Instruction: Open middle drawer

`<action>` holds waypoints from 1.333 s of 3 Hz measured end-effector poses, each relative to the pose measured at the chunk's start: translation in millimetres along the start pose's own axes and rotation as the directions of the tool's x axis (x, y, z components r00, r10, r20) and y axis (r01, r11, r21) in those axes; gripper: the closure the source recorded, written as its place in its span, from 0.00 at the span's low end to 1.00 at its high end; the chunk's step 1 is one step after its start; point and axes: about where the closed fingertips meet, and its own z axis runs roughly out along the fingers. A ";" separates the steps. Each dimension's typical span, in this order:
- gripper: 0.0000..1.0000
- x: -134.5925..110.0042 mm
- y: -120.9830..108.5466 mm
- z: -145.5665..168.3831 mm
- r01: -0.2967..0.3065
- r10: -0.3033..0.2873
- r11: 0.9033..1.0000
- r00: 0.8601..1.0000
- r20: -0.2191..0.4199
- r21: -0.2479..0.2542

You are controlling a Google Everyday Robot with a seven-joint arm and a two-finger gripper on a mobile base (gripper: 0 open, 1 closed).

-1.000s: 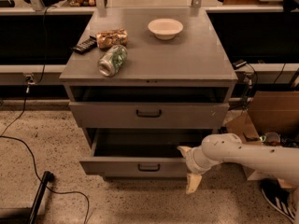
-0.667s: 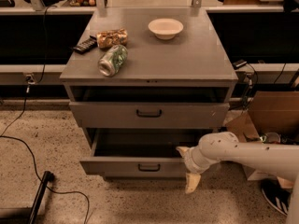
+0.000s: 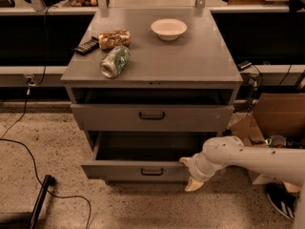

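Observation:
The middle drawer [image 3: 143,170] is pulled well out of the grey cabinet, showing its dark inside, with a small black bar handle [image 3: 152,171] centred on its front. My gripper [image 3: 189,173] is at the right end of that drawer front. It is about half open, with one cream finger [image 3: 185,161] at the front's top right corner and the other pointing down toward the floor. It holds nothing. The drawer above [image 3: 152,115] is shut. The lowest drawer is hidden under the open one.
On the cabinet top [image 3: 200,56] lie a white bowl [image 3: 168,28], a tipped green can [image 3: 115,61], a snack bag [image 3: 114,38] and a black remote [image 3: 86,46]. A cardboard box [image 3: 279,116] stands at the right, and a black cable [image 3: 28,151] runs across the floor at the left.
My gripper has closed about halfway, my arm has shifted very slightly to the left, and the drawer stays pulled out as before.

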 end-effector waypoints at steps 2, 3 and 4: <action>0.66 -8.2 16.6 -2.5 0.000 0.001 1.000 1.000 0.013 -0.031; 0.75 -27.3 41.4 -8.2 0.010 -0.008 0.998 1.000 0.024 -0.068; 0.82 -44.3 62.8 -17.1 0.011 -0.009 0.995 1.000 0.022 -0.103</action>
